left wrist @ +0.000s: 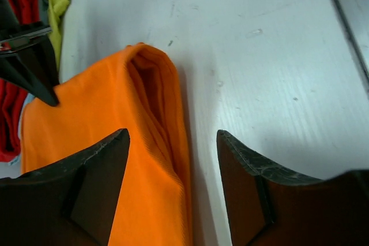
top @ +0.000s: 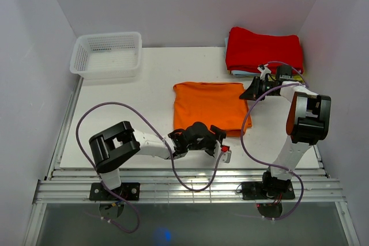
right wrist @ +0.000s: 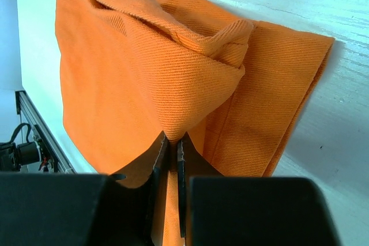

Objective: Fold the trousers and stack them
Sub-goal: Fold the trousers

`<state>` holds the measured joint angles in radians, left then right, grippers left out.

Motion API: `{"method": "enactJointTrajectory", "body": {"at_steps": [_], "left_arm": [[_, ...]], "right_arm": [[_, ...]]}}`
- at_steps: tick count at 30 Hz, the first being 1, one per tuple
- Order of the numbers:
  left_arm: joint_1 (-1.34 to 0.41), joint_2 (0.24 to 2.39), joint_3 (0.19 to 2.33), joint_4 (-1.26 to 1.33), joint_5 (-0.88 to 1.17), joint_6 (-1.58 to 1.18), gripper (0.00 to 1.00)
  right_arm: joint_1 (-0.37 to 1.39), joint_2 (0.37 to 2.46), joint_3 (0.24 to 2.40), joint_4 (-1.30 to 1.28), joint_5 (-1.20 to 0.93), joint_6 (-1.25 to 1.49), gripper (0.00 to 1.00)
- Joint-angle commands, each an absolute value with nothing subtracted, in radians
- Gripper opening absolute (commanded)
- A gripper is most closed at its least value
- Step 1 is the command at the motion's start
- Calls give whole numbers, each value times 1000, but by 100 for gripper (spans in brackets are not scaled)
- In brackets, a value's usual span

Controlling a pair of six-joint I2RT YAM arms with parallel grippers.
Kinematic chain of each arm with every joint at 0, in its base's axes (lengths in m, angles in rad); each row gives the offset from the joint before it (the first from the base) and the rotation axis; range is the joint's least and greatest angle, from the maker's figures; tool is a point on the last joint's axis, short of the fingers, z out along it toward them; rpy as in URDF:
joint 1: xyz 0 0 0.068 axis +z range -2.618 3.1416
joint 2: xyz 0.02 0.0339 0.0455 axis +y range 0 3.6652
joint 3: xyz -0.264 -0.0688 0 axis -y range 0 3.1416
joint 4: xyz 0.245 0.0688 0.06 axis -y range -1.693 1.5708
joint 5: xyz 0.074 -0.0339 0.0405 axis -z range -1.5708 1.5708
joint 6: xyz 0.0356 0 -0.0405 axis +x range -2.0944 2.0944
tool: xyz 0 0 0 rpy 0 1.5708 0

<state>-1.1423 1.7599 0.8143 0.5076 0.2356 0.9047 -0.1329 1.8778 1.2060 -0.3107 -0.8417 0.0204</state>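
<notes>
Right pincer (right wrist: 172, 142) pinches a corner of folded trousers (top: 207, 108) lying lengthwise left-to-right.

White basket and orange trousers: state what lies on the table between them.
Nothing: in the top view, only bare white tabletop separates the basket from the trousers.

brt orange twill-weave trousers (top: 209, 106), red folded cloth (top: 263, 49), wht lattice basket (top: 107, 54), wht table (top: 132, 119), lime-green cloth (left wrist: 57, 4)

A lab test cell: plain white walls (top: 184, 4) enclosing a white table (top: 127, 119).
</notes>
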Motion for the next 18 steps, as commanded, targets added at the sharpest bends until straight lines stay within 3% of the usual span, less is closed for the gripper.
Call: {"method": "enactJointTrajectory", "body": {"at_steps": [1,9,13,16,18], "left_arm": [[-1137,1770,873,557,161,911,73],[-1106,1951,982,548,169,933,72],[-1108,1999,997,548,196,940,61],[-1108,2025,1000,549,193,960,59],[-1108,2049,1018,557,158,960,45]], "right_arm": [[-135,1885,1198,-276,-893,37,8],[-135,1878,1200,-278,-907,48,8],[-135,1875,1206,-276,-908,58,8],[-135,1878,1212,-278,-907,60,8],[-135,1881,1213,-276,-907,61,8]]}}
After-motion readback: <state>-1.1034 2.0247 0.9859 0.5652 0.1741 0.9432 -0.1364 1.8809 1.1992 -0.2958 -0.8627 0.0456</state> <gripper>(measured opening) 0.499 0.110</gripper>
